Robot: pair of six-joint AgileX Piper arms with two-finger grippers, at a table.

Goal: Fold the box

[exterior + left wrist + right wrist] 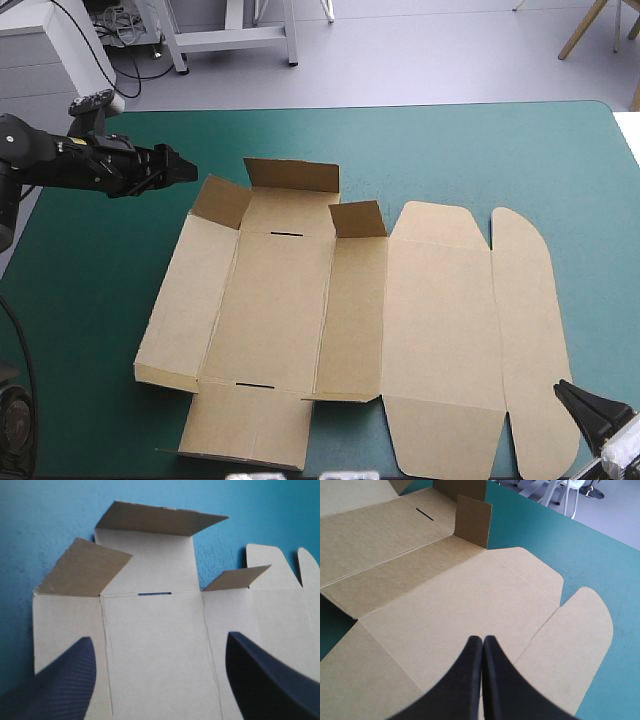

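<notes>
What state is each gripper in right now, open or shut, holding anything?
Left gripper: open, holding nothing.
Right gripper: shut, nothing between its fingers.

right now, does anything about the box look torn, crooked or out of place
Nothing stands out. The box lies spread, mostly flat, on the teal-green cover, with no tear showing. Three flaps at its far end stand up along their creases, as folding would leave them.
</notes>
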